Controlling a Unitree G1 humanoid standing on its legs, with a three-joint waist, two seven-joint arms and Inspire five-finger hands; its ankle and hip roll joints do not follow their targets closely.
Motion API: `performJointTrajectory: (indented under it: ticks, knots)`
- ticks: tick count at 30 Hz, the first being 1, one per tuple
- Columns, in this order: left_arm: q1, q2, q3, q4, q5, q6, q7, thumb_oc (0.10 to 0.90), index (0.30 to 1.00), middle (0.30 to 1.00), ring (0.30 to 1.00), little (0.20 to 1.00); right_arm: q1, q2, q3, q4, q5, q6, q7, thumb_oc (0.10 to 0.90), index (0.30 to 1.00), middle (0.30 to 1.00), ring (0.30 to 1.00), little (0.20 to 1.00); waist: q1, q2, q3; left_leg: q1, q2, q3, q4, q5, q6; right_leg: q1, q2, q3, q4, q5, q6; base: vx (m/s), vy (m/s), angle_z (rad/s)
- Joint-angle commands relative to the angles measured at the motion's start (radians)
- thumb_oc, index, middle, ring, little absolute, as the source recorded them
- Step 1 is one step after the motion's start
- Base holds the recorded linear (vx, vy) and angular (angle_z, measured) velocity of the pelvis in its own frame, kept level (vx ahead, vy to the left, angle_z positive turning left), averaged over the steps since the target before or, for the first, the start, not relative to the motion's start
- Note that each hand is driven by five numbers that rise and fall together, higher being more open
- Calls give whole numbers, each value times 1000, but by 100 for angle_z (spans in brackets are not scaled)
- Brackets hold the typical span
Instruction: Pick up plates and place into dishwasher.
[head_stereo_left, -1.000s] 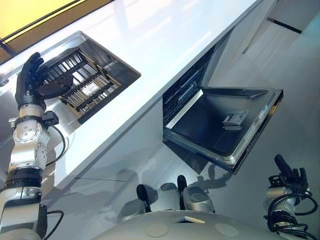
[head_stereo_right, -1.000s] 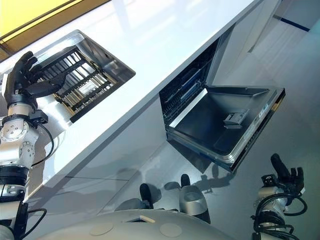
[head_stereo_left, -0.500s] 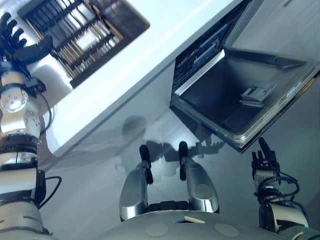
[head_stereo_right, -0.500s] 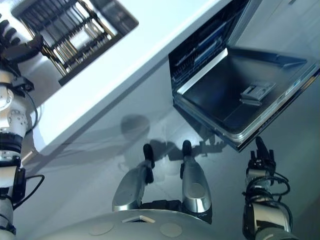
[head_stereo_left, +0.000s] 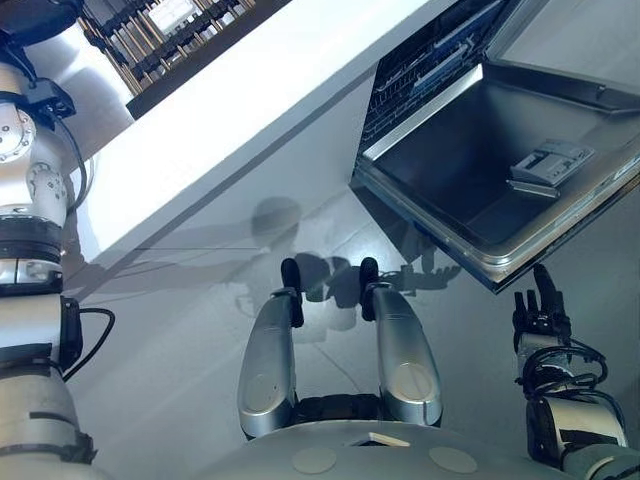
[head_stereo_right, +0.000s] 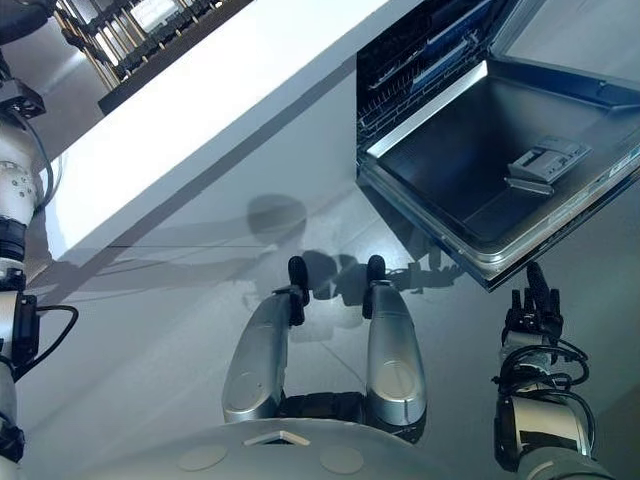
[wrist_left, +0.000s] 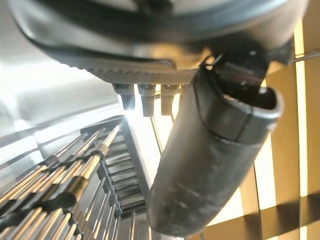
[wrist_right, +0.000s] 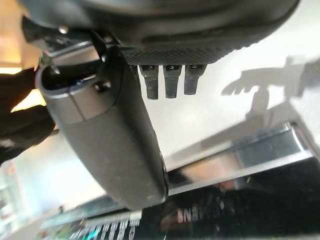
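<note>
Pale grey glossy floor spreads below the long white slab counter, which runs diagonally across the head views. Under the counter, on the robot's right, stands the built-in dishwasher with a stainless-steel interior. Its steel-lined drop-down door hangs fully open, inner face upward. Inside the cavity, the dark wire dishwasher basket shows behind the door's hinge edge. At the counter's far left, a dark wire dish rack with metal tines sits recessed below the counter surface. No plates stand among its tines.

The left robot hand is raised above this dish rack. In the left wrist view its thumb stands out straight and its fingers run straight ahead, wide and holding nothing, with the rack's tines showing past them. The right robot hand hangs low on the robot's right, near the open door's front edge but apart from it. Its fingers are straight and relaxed, and it grips nothing. A small grey rectangular detergent dispenser is set into the door's inner face.
</note>
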Motion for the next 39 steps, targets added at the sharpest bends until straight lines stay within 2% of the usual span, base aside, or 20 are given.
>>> performJointTrajectory:
  ticks: [1, 2, 5, 6, 7, 10, 12, 15, 18, 22, 25, 27, 29, 34, 39]
  knots:
    - [15, 16, 58, -118, 15, -109, 37, 800, 900, 900, 900, 900, -88, 30, 84, -240, 78, -71, 293, 800, 900, 900, 900, 900, 19, 17, -18, 49, -98, 39, -5, -92, 47, 64, 60, -21, 83, -112, -17, 41, 88, -4]
    - [39, 8, 70, -119, 20, -120, 37, 800, 900, 900, 900, 900, -83, 51, 119, -329, 124, -54, 411, 800, 900, 900, 900, 900, 20, 12, -18, 60, -101, 41, -9, -100, 47, 71, 57, -17, 65, -108, -12, 23, 88, -2]
    - [79, 1, 95, -112, 11, -144, 39, 800, 900, 900, 900, 900, -85, 78, 181, -503, 202, -2, 584, 800, 900, 900, 900, 900, 14, 8, -18, 81, -100, 52, -38, -84, 51, 80, 59, -13, 24, -81, -4, 23, 118, -6]
    - [92, 1, 102, -107, 7, -151, 41, 800, 900, 900, 900, 900, -81, 90, 210, -597, 236, 45, 660, 800, 900, 900, 900, 900, 11, 2, -18, 95, -101, 58, -46, -89, 52, 90, 58, -9, 11, -81, 2, 21, 108, -9]
    - [99, -1, 105, -108, 9, -153, 43, 800, 900, 900, 900, 900, -85, 98, 223, -657, 248, 59, 664, 800, 900, 900, 900, 900, 10, 1, -18, 100, -101, 62, -52, -88, 52, 92, 58, -9, 4, -78, 5, 43, 115, -13]
    - [127, -22, 115, -101, 20, -166, 45, 800, 900, 900, 900, 900, -112, 142, 280, -900, 234, 155, 718, 800, 900, 900, 900, 900, 6, -7, -26, 129, -103, 78, -80, -82, 55, 114, 60, -5, -35, -63, 14, 48, 128, -25]
    - [129, -36, 112, -92, 16, -160, 45, 800, 900, 900, 900, 900, -167, 161, 322, -1023, 152, 216, 698, 800, 900, 900, 900, 900, 5, -9, -42, 152, -106, 86, -100, -74, 55, 132, 60, -1, -65, -49, 17, 79, 157, -20]
    - [135, -48, 110, -89, 12, -158, 42, 800, 900, 900, 900, 900, -201, 171, 347, -1089, 88, 257, 678, 800, 900, 900, 900, 900, 8, -10, -57, 167, -109, 89, -110, -73, 55, 146, 59, 2, -82, -45, 18, 82, 123, -15]
    - [172, -81, 117, -95, 16, -158, 36, 800, 900, 900, 900, 900, -233, 179, 378, -1190, 21, 301, 648, 800, 900, 900, 900, 900, 13, -13, -97, 214, -116, 94, -148, -75, 58, 180, 56, 10, -117, -42, 25, 150, 173, -1]
    - [202, -96, 127, -78, 11, -172, 12, 800, 900, 900, 900, 900, -236, 174, 370, -1225, -19, 297, 594, 800, 900, 900, 900, 900, 14, -14, -131, 256, -120, 103, -179, -76, 61, 211, 53, 15, -143, -38, 33, 111, 118, 6]
    - [240, -97, 145, -58, -7, -193, -14, 800, 900, 900, 900, 900, -202, 170, 334, -1190, -34, 230, 482, 800, 900, 900, 900, 900, 12, -15, -166, 295, -122, 112, -210, -77, 64, 239, 51, 17, -171, -31, 43, 113, 136, 12]
    - [276, -98, 167, -51, -14, -209, -31, 800, 900, 900, 900, 900, -154, 181, 299, -1151, 21, 214, 451, 800, 900, 900, 900, 900, 9, -15, -188, 318, -123, 120, -232, -78, 67, 256, 52, 18, -189, -28, 50, 89, 135, 3]
    - [325, -109, 193, -60, -10, -231, -44, 800, 900, 900, 900, 900, -94, 197, 266, -1123, 16, 194, 422, 800, 900, 900, 900, 900, 7, -15, -208, 338, -123, 127, -252, -77, 70, 270, 50, 19, -204, -24, 57, 72, 130, -5]
    - [484, -174, 253, -177, 39, -263, -30, 800, 900, 900, 900, 900, 103, 223, 189, -1022, -2, 151, 419, 800, 900, 900, 900, 900, -5, -21, -259, 388, -126, 140, -302, -73, 80, 299, 56, 32, -241, -10, 73, 35, 99, -6]
    - [552, -200, 279, -237, 79, -261, -22, 800, 900, 900, 900, 900, 186, 228, 154, -945, -31, 146, 449, 800, 900, 900, 900, 900, -8, -32, -301, 419, -123, 146, -337, -66, 83, 328, 63, 37, -277, 4, 80, 6, 26, -6]
